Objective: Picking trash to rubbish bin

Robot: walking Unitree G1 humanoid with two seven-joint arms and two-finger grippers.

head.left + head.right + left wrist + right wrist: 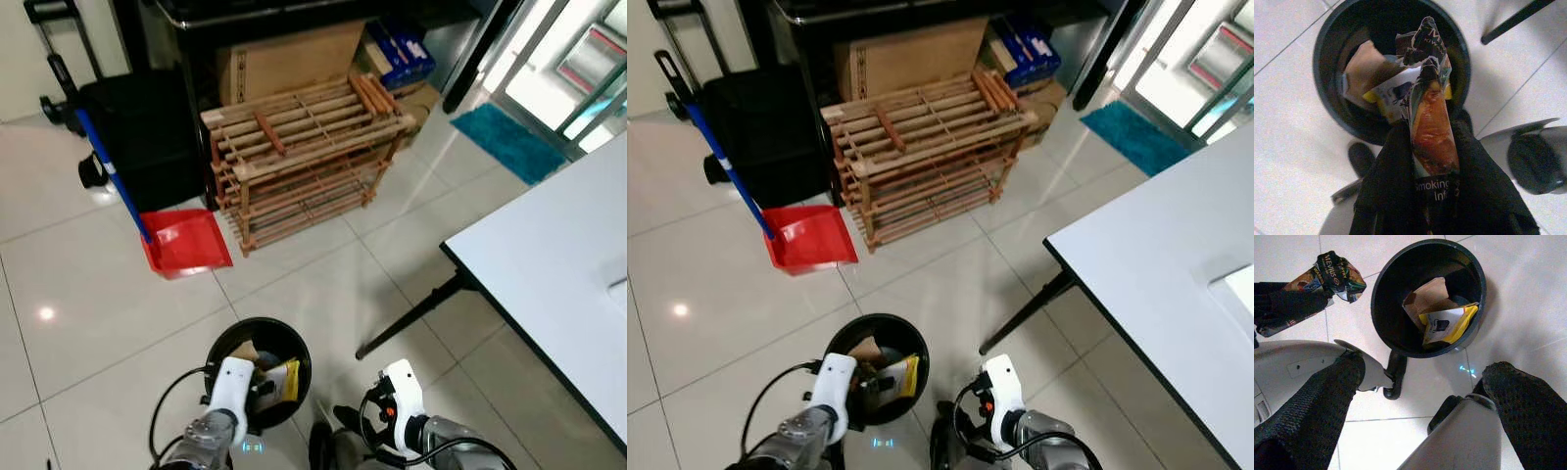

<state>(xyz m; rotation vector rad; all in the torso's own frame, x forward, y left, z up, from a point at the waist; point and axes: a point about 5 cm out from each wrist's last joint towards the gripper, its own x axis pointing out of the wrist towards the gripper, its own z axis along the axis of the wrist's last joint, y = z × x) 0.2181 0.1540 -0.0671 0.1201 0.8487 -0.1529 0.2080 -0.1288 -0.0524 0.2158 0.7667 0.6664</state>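
The left gripper [1432, 147] is clamped on a crumpled cigarette pack [1429, 107], held just above the near rim of the black rubbish bin [1476, 308] (which already holds a brown paper scrap and a yellow wrapper). This looks like the drop step: the next move calls for carrying the pack a little further over the mouth, then parting the fingers. The right gripper [1415, 406] hangs wide open and empty beside the bin.

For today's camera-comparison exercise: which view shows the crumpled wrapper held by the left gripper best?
The left wrist view: the wrapper fills the centre, clamped between the left gripper fingers above the bin. The right wrist view shows it small, side-on. In the eye views the arm hides it.
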